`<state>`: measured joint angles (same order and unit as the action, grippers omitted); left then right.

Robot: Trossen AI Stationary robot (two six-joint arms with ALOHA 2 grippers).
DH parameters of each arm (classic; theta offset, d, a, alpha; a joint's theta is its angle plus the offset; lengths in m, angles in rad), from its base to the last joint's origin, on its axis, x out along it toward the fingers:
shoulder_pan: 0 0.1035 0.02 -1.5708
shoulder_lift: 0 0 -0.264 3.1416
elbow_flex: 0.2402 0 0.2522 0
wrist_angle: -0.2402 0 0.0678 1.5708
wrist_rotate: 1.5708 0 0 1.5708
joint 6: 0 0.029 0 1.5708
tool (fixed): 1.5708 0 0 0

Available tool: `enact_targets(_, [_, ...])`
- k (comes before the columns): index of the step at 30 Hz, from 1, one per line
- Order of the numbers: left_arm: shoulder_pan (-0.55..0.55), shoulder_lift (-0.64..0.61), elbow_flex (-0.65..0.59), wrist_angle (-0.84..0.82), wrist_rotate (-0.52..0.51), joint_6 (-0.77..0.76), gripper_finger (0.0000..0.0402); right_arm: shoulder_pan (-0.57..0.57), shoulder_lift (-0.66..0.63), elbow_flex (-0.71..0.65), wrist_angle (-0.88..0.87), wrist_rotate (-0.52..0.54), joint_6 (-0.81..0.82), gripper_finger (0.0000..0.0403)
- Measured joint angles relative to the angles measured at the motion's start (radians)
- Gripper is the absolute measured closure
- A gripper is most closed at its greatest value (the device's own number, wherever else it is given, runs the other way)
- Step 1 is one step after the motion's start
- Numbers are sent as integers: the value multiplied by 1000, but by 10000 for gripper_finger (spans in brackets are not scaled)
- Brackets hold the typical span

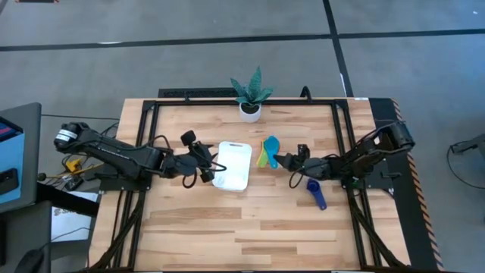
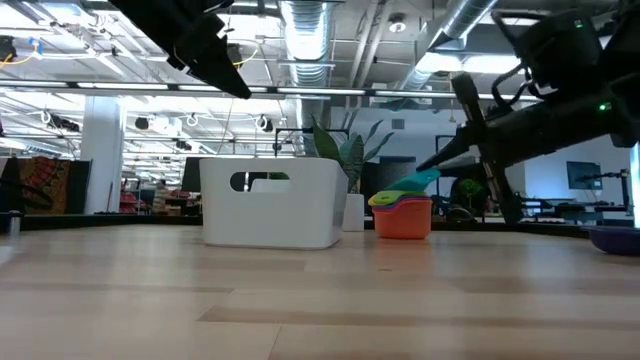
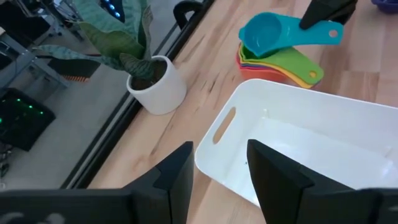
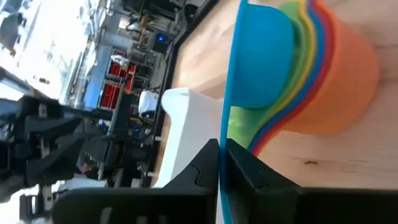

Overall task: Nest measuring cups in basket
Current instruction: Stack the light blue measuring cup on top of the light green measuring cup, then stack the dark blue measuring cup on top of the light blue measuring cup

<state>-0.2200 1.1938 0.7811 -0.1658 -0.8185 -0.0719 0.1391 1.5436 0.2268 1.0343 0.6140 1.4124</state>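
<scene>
The measuring cups (image 1: 267, 152) sat as a nested stack on the table, just beside the basket's (image 1: 233, 165) long side at its 3 o'clock in the high view, outside it. The right gripper (image 4: 219, 163) had its two fingers pressed together on the flat handle of the light blue cup (image 4: 264, 59), the topmost one, as the right wrist view showed at close range. In the low view that cup (image 2: 412, 185) rode tilted on top of the stack, handle raised toward the dark fingers, above the orange cup (image 2: 403, 221) that formed the stack's outer shell. Green, yellow and red rims showed between them in the left wrist view. In the high view the right gripper (image 1: 285, 161) reached in from 3 o'clock.

The left gripper (image 3: 217, 177) was spread, its two fingers straddling the basket's (image 3: 292, 109) near rim without visibly touching it; from above it (image 1: 208, 163) hung at the basket's 9 o'clock edge.

The navy cup (image 1: 316, 192) lay alone on the wooden table (image 1: 250, 235), well apart from the stack at about its 4 o'clock, under the right arm. A potted plant (image 1: 250, 92) in a white pot stood at the table's far edge, at the basket's 12 o'clock.
</scene>
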Motion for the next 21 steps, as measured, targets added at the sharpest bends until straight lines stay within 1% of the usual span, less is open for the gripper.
enact_targets(3, [5, 0, 0, 0, 0, 0, 260, -5, 0, 0, -21, 0, 38, 353])
enact_targets(9, [7, 0, 0, -1, 0, -1, 260, -5, 0, 0, 26, -27, 10, 333])
enact_targets(11, [7, 0, 0, -1, 0, -1, 260, -11, 0, 1, 42, -74, -21, 327])
enact_targets(16, [7, 0, 0, -1, 0, -2, 260, -40, 0, 25, 44, -235, -107, 319])
enact_targets(18, [7, 0, 0, -1, 0, -2, 260, -53, 0, 34, 32, -273, -113, 321])
enact_targets(21, [7, 0, 0, -1, 0, -4, 260, -68, 0, 41, 10, -299, -136, 325])
